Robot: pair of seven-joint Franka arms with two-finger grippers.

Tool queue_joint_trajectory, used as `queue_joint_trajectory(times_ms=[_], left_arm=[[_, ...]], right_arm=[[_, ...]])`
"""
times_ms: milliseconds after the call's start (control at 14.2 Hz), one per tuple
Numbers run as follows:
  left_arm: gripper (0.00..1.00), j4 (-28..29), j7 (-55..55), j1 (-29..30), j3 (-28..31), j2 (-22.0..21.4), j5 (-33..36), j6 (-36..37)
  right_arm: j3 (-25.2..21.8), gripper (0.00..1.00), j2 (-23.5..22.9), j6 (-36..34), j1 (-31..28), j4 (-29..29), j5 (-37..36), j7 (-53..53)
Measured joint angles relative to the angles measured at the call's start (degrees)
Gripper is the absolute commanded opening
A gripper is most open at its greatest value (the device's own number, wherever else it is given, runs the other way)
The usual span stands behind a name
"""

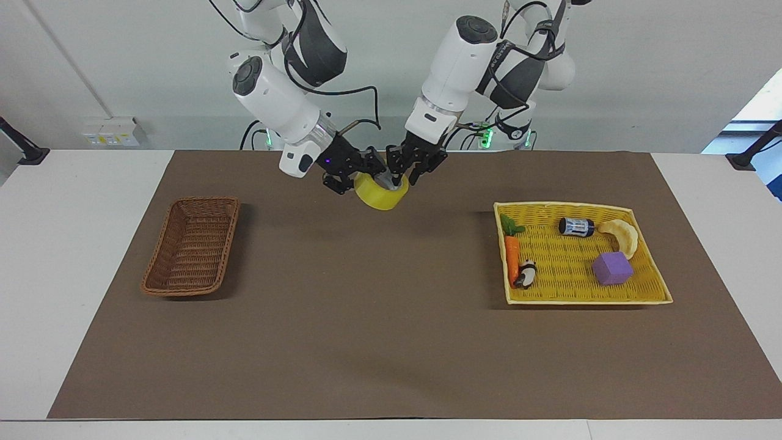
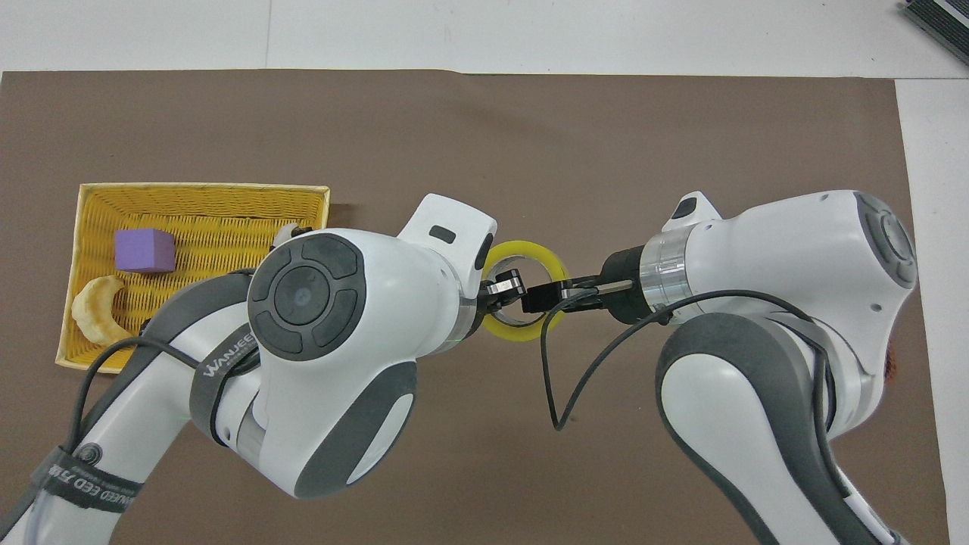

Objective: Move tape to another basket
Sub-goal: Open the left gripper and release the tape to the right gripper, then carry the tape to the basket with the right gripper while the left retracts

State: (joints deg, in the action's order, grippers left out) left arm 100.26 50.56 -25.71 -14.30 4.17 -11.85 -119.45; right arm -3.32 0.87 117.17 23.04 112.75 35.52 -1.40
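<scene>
Both claws meet at the tape (image 1: 381, 192), held above the brown mat (image 1: 366, 318) near the robots' edge of the bench (image 1: 73, 244), midway between the two baskets. Right claw (image 1: 359, 174) pinches the tape's wall at the side toward the right arm's end, fingertips pressed on it. Left claw (image 1: 400, 173) sits at the tape's hole; it is spread. Overhead view: arm housings cover some of it, most of the tape ring (image 2: 522, 291) shows, both claws (image 2: 506, 286) (image 2: 541, 297) reaching inside the ring. Tape's axis is nearly upright, tilted slightly, opening up. Brown basket (image 1: 191, 245) shows only in the facing view, toward the right arm's end. Yellow basket (image 1: 580, 297) holds a purple cube (image 1: 611, 268), partly hidden overhead.
</scene>
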Motion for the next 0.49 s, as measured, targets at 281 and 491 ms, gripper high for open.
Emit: queue_joint_trajectory(times_ms=[281,491], left_arm=[[1.0,-0.03,-0.03,0.0,0.33,-0.83,-0.09,0.41],[1.0,-0.03,-1.24,0.39,1.07,-1.79,-0.09,3.07]], right_arm=[[-0.29,0.0,0.15,-0.82,-1.62,-0.56,-0.02,-0.01],[-0.46,0.0,0.37,-6.35,-6.66,-2.65,-2.19,-1.28]])
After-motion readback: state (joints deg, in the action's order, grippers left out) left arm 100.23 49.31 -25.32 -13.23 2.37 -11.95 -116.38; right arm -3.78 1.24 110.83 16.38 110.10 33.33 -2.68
